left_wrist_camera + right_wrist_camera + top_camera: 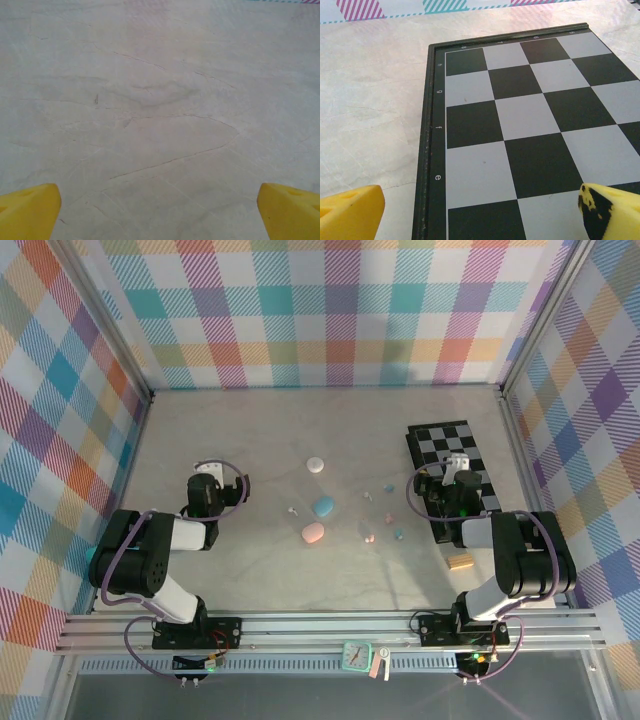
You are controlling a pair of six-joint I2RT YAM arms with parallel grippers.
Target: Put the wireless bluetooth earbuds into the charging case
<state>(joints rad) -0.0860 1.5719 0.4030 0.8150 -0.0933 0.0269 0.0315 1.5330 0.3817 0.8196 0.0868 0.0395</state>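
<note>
Three pebble-like charging cases lie mid-table: white, light blue and pink. Tiny earbuds are scattered around them: a white one left of the blue case, and several to the right, among them a pink one and a light blue one. My left gripper stands open over bare table, well left of the cases; its yellow fingertips are wide apart with nothing between them. My right gripper hovers open over the chessboard, holding nothing.
The black-and-white chessboard lies at the right, its raised dark rim facing the earbuds. A tan wooden block sits near its front end. Plaid walls enclose the table on three sides.
</note>
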